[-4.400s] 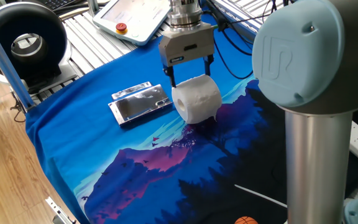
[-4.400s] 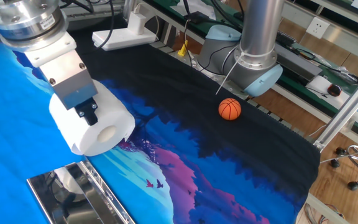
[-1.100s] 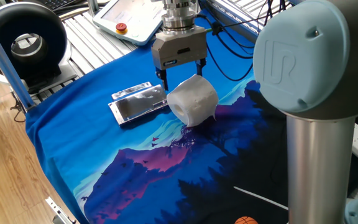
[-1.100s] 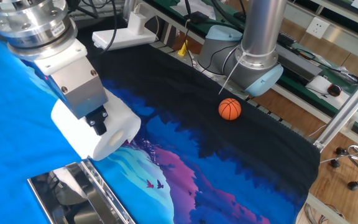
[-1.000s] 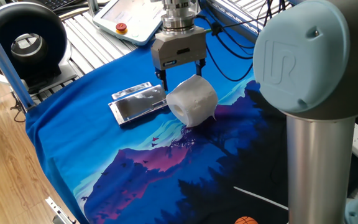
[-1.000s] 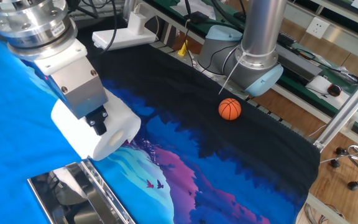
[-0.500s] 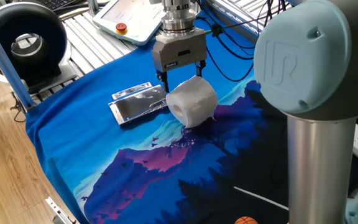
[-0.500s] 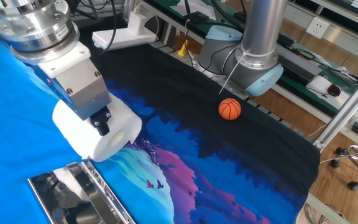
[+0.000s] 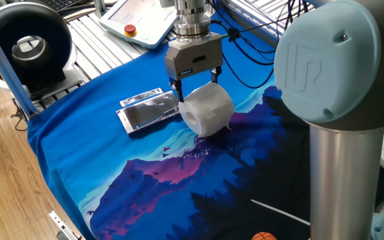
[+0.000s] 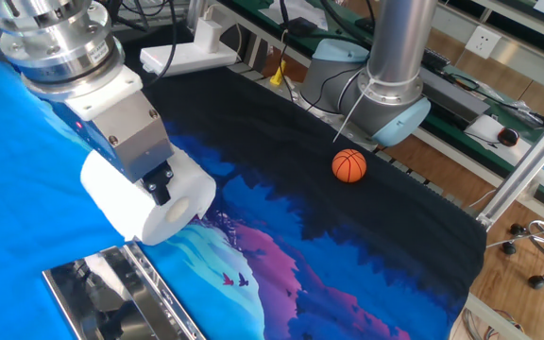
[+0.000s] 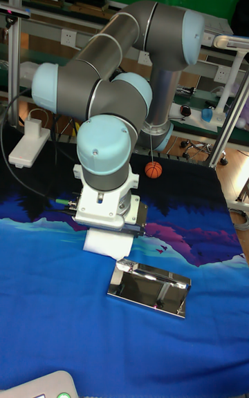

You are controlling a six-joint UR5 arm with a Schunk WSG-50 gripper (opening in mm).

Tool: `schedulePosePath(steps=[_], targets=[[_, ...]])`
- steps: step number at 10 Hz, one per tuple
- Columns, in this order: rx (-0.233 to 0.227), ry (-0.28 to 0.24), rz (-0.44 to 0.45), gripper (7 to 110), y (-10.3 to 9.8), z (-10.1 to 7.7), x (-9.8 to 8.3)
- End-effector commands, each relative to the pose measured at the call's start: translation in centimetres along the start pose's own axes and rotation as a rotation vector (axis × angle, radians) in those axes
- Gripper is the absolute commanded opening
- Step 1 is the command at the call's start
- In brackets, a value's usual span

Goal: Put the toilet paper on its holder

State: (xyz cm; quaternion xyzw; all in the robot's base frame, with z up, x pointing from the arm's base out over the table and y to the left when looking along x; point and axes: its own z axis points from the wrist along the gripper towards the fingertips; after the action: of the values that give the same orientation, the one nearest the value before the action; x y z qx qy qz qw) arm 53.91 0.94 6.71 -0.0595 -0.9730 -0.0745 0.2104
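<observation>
the grey two-finger end effector (image 9: 195, 85) is clamped across the white, soft, embossed toilet paper roll (image 9: 207, 110), its dark fingers (image 9: 174, 89) pressing the roll's curved sides so the hollow core faces sideways. in one fixed view the roll hangs below the end effector with its underside at or very near the blue mountain-print cloth (image 9: 112, 187) that covers the bench; whether it touches cannot be told. a small flap of loose paper shows at the roll's lower right edge in that view.

the flat, shiny silver metal holder (image 9: 149, 109) with raised folded edges lies on the cloth just beside the end effector, to its left in this view, and its near end looks to be right against the roll.

the other fixed view shows what the first hides: the roll's open core end (image 10: 183, 204), with one black finger (image 10: 161, 184) lying over the end face above it, and the holder (image 10: 121, 295) below and in front of the end effector, its mirror face reflecting the arm. a small orange basketball-patterned ball (image 10: 348, 165) sits well apart on the dark part of the cloth.

the tall fixed view looks from the far side: the end effector's body (image 11: 107, 216) covers most of the roll (image 11: 102, 244), so only a white block shows beneath it, with the holder (image 11: 151, 287) a little nearer the camera and to the right.
</observation>
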Motion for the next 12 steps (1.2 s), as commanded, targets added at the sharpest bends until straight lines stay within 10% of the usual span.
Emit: schedulePosePath(steps=[1,3,4,8,9,12], targets=[[-0.016,-0.013,-0.005,110,0.3,0.9,-0.4],[-0.018,-0.011,-0.010,110,-0.1,1.3,-0.3],[-0.006,-0.009,-0.009,88,-0.5,1.3,-0.2],[0.092,0.041,0.094,88,0.0,0.3,0.2],[0.095,0.040,0.108,66,1.0,0.1,-0.1],[0.094,0.028,0.091,44,0.3,0.6,-0.6]])
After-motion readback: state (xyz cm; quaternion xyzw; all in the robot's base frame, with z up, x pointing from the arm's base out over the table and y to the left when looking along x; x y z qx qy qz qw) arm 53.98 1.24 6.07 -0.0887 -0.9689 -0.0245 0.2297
